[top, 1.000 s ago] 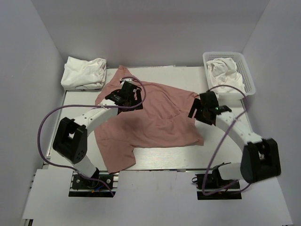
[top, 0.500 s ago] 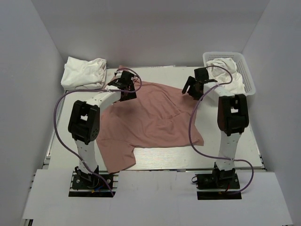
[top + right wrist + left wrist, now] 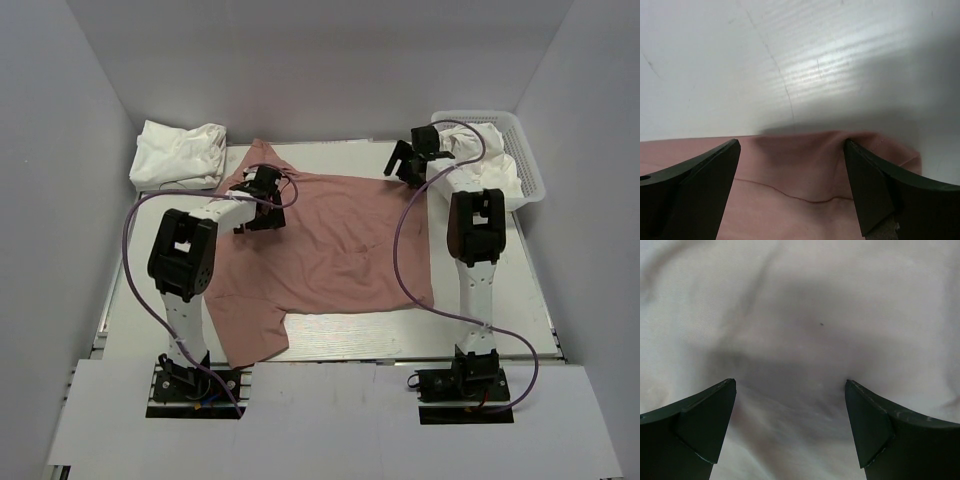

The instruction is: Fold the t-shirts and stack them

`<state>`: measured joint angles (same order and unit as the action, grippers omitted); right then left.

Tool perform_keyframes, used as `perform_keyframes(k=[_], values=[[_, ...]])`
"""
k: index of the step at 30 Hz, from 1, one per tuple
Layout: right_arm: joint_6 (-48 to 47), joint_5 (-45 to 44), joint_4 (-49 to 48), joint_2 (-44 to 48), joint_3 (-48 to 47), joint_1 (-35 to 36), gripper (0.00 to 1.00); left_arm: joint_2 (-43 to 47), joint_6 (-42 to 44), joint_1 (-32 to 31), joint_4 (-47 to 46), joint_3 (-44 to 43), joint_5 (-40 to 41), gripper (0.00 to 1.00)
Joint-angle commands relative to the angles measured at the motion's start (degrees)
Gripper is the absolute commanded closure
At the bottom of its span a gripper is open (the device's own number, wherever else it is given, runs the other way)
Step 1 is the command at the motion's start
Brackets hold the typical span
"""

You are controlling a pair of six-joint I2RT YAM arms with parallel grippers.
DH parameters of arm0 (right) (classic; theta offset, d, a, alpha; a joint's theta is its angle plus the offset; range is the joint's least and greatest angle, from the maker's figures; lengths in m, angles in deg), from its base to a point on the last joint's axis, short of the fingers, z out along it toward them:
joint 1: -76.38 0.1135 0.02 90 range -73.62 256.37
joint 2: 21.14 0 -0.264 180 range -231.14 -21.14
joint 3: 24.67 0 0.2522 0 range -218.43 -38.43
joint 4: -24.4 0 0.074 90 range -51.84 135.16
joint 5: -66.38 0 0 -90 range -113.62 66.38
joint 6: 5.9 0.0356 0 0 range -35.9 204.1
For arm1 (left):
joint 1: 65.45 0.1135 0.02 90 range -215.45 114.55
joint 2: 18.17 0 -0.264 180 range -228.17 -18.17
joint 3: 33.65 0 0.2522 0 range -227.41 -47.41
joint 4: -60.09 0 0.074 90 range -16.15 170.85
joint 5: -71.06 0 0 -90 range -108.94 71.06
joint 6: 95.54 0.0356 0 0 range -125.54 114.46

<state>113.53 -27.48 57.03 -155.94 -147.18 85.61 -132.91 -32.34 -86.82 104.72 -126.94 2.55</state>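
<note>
A dusty-pink t-shirt [image 3: 330, 250] lies spread out and wrinkled across the middle of the table. My left gripper [image 3: 262, 192] hovers open over its far left part, near the collar; in the left wrist view the open left gripper [image 3: 790, 385] has only cloth [image 3: 805, 330] below it and nothing between the fingers. My right gripper [image 3: 405, 163] is open at the shirt's far right corner. In the right wrist view the open right gripper [image 3: 791, 145] straddles the pink shirt's edge [image 3: 805, 175], where it meets the bare table [image 3: 790, 60].
Folded white t-shirts [image 3: 180, 152] are stacked at the back left corner. A white plastic basket [image 3: 531, 172] at the back right holds another white t-shirt [image 3: 487, 165], close to my right arm. White walls enclose the table on three sides.
My right arm has swung from the shirt's right edge back to its far right corner. My left gripper went toward the back and then returned a little.
</note>
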Motion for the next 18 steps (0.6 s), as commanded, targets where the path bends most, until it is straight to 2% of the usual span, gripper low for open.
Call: perform_keyframes(k=[1, 7, 9, 10, 14, 15, 18], values=[[-5.2, -2.2, 3.2, -4.7, -5.1, -1.3, 0.10, 1.1, 0.5, 1.1, -1.0, -1.9, 0.2, 0.00], [-15.3, 3.3, 0.6, 0.9, -6.4, -0.2, 0.10, 3.3, 0.5, 1.1, -1.0, -3.2, -1.5, 0.00], [-17.6, 3.0, 0.2, 3.1, -3.1, 1.1, 0.10, 5.6, 0.0, 1.1, -1.6, -1.7, -2.8, 0.00], [-18.8, 2.0, 0.0, 7.1, -2.0, 1.6, 0.10, 6.4, 0.0, 1.1, -2.2, -0.1, -2.8, 0.00], [-15.9, -4.0, -3.1, 16.6, 11.7, 3.5, 0.10, 9.6, -1.1, 1.1, -3.4, 4.2, -4.1, 0.00], [-14.8, -4.1, -3.3, 17.6, 17.8, 3.7, 0.10, 9.6, -1.8, 1.1, -3.5, 5.0, -4.1, 0.00], [-10.3, -3.5, -2.0, 19.9, 22.7, 3.9, 0.10, 10.9, -2.3, 1.1, -3.5, 7.5, -4.6, 0.00]])
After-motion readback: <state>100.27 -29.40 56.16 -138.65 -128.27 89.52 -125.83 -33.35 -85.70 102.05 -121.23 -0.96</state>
